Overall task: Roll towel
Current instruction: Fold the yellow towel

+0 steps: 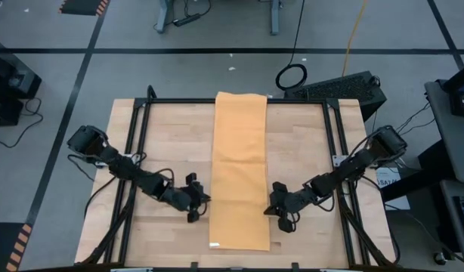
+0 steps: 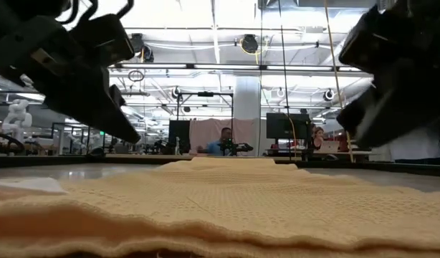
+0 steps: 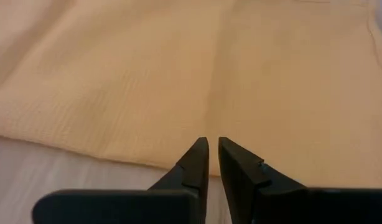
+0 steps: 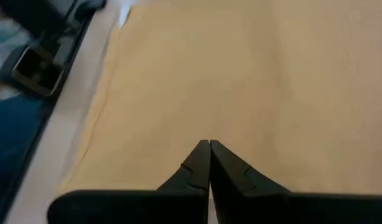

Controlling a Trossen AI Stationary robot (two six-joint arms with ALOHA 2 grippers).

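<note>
Towel (image 1: pixel 240 170) flat, unrolled, in a long strip down table (image 1: pixel 307 151) centre; left gripper (image 1: pixel 198 205) just beside left edge, fingers barely parted, empty; right gripper (image 1: pixel 281 215) at right edge, fully closed, empty.

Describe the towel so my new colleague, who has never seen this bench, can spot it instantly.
Look at the wooden table: a long strip of cloth runs down its middle, from far edge to near edge, between the two dark arms. That is the towel, the only soft mustard-yellow thing there, lying flat, with a small white tag at its near corner.
</note>
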